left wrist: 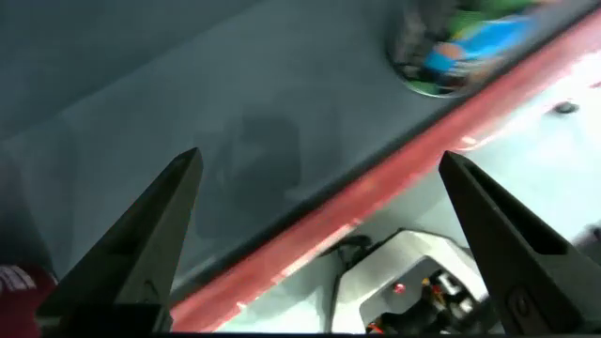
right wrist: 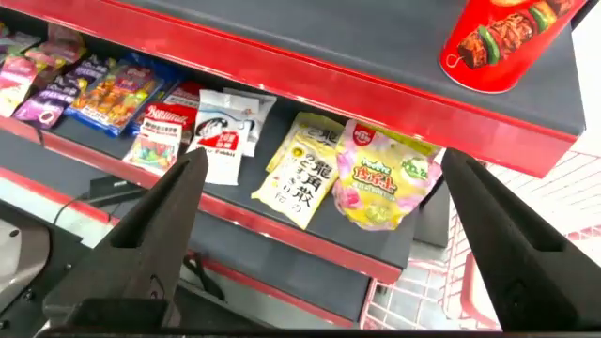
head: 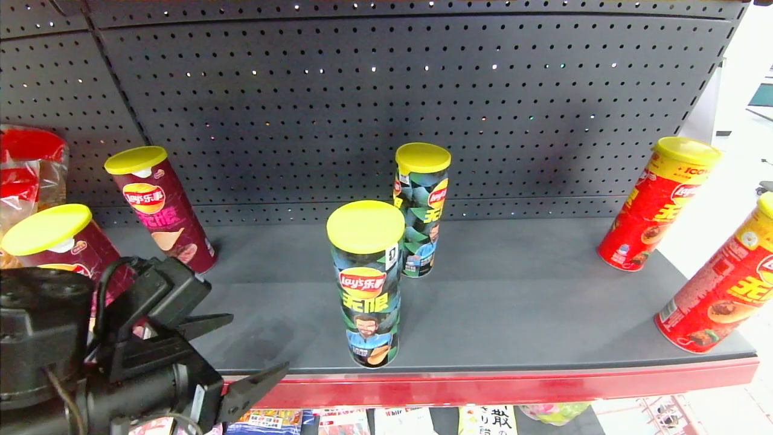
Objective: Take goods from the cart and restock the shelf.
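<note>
Left gripper: you held the left gripper (head: pixel 259 341) low at the red front edge (head: pixel 513 383) of the shelf (head: pixel 513 302), left of the front green can (head: pixel 366 284), jaws spread wide and empty.
Right gripper: the right gripper (right wrist: pixel 324 155) was also open with nothing between its jaws, below that shelf and facing the snack bags (right wrist: pixel 300 169).
Goods: chip cans stood upright on the shelf: two green, two maroon cans (head: pixel 160 205) at left, two red cans (head: pixel 658 202) at right. Neither gripper held one.
Weight: you could have expected a light load.
Wall: likely a stiff card tube that dents under a hard squeeze; its glossy wrap might slip.
Hold: across the body near mid-height, below the yellow lid, which would probably pop off.
Risk: tall and narrow, so a sideways nudge could have toppled one.
</note>
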Controlling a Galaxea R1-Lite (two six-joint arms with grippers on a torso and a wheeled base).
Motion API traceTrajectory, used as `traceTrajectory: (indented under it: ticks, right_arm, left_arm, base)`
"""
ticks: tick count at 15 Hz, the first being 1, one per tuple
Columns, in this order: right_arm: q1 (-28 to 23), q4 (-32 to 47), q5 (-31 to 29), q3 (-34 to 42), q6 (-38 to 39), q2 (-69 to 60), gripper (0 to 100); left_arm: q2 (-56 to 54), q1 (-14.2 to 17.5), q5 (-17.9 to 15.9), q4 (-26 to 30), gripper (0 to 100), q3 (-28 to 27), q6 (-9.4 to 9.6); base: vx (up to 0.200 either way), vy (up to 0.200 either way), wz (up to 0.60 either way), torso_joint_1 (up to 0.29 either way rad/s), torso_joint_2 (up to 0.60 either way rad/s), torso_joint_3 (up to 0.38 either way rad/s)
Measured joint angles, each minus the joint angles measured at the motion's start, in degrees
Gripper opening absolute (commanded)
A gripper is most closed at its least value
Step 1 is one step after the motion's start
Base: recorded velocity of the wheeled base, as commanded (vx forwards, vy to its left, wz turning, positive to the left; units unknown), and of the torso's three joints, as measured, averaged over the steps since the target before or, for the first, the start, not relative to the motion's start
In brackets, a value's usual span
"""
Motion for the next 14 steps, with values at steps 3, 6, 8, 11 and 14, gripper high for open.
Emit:
traceTrajectory:
  ticks: [3, 6, 8, 11, 14]
  right_arm:
    - [-0.2, -0.09, 0.1, 0.61, 0.04, -1.83, 100]
    - [-0.2, -0.09, 0.1, 0.69, 0.22, -2.23, 100]
    - [-0.2, -0.09, 0.1, 0.72, 0.24, -2.28, 100]
    - [-0.17, -0.09, 0.07, 0.72, 0.24, -2.3, 100]
    - [-0.2, -0.06, 0.02, 0.72, 0.24, -2.3, 100]
  left_arm:
    - [6.19, -0.24, 1.89, -2.44, 100, -3.0, 0.09]
    - [11.0, -0.85, 2.51, -2.77, 100, -6.47, 0.16]
    - [13.31, -1.55, 3.3, -2.77, 100, -8.02, 0.2]
    - [16.94, -3.08, 4.56, -2.79, 100, -10.44, 0.27]
    - [19.72, -3.5, 4.75, -2.76, 100, -12.59, 0.29]
  base:
    - [0.0, 0.0, 0.0, 0.0, 0.0, 0.0]
    - [0.0, 0.0, 0.0, 0.0, 0.0, 0.0]
    - [0.0, 0.0, 0.0, 0.0, 0.0, 0.0]
    - [0.0, 0.0, 0.0, 0.0, 0.0, 0.0]
    - [0.0, 0.0, 0.0, 0.0, 0.0, 0.0]
